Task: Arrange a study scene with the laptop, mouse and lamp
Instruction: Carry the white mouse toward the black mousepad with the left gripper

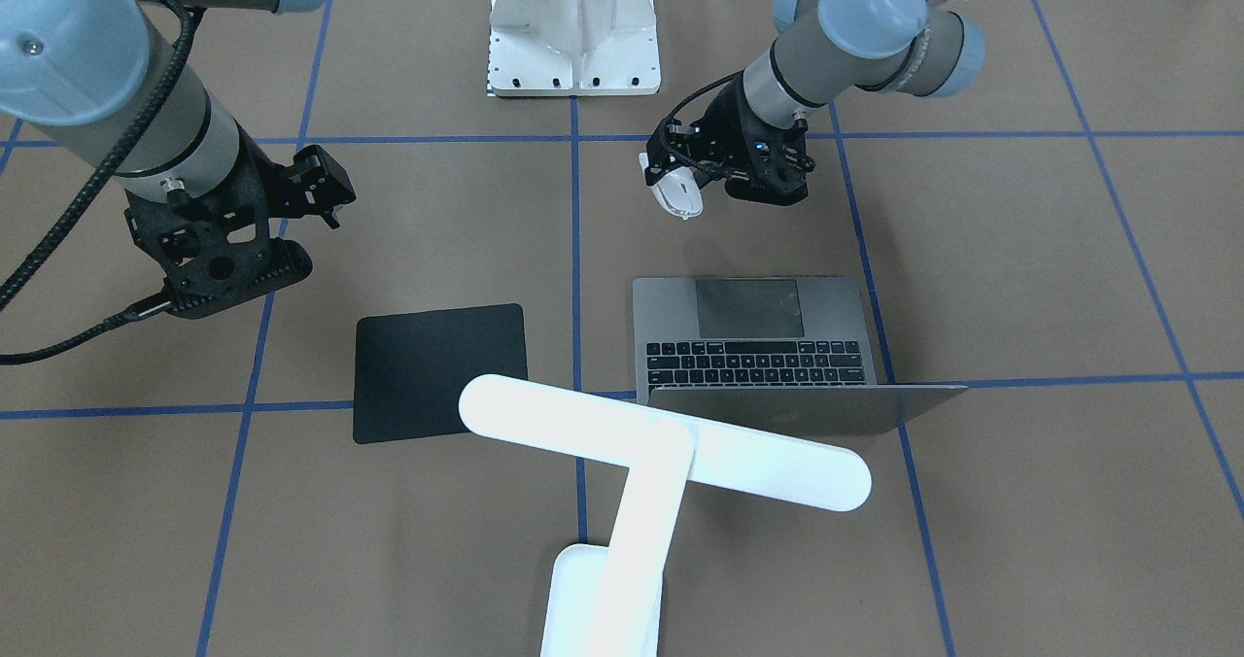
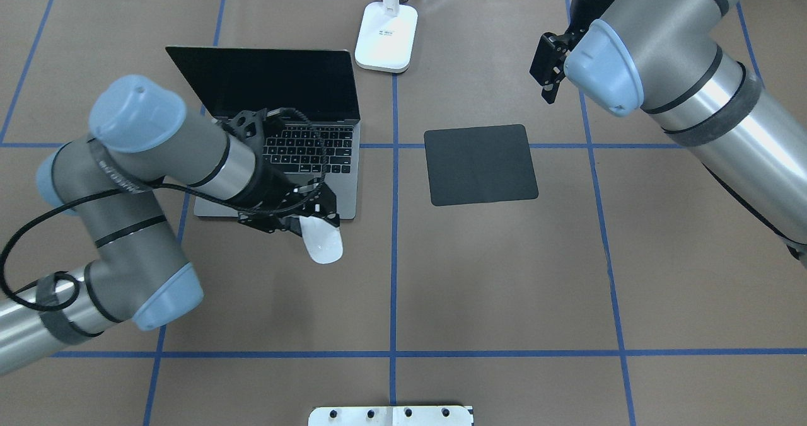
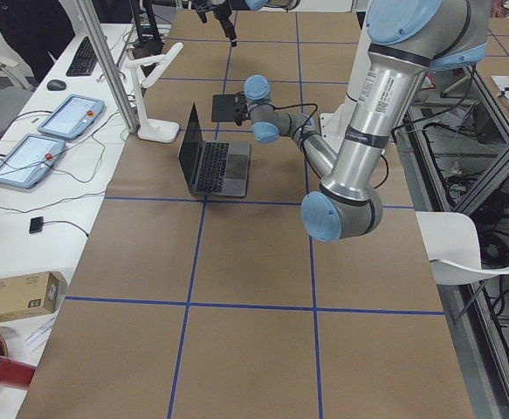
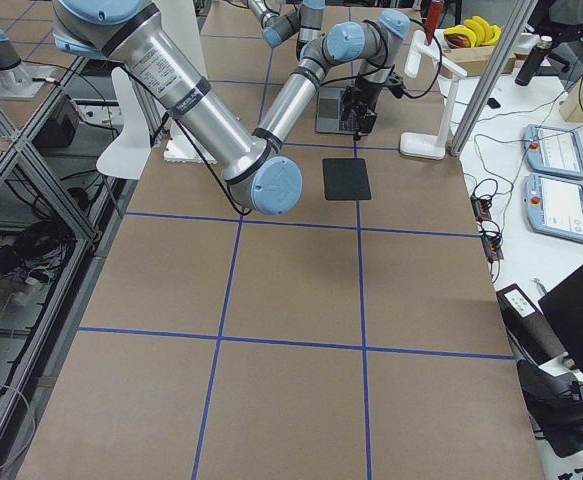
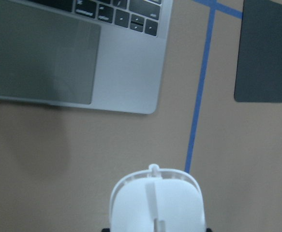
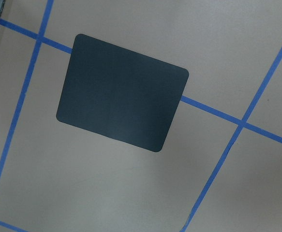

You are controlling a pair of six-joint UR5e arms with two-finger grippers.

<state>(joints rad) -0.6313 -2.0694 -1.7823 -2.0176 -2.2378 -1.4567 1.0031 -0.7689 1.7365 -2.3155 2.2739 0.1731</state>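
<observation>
Left gripper [image 2: 313, 223]: clamped on mouse [image 2: 323, 244], just off the 5 o'clock corner of the laptop [image 2: 265, 82].
Pad [image 2: 482, 164]: laptop's 3 o'clock, apart.
Lamp [image 2: 386, 35]: base at laptop's 1 o'clock.
Right gripper [image 2: 547, 79]: pad's 1 o'clock; opening cannot be told.

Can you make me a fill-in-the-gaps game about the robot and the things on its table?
1. The robot's left hand is holding a small white ____.
2. The laptop sits on the table with its lid ____.
3. The square pad to the side of the laptop is the colour ____.
4. The lamp is the colour ____.

Missing words: mouse, open, black, white.
</observation>
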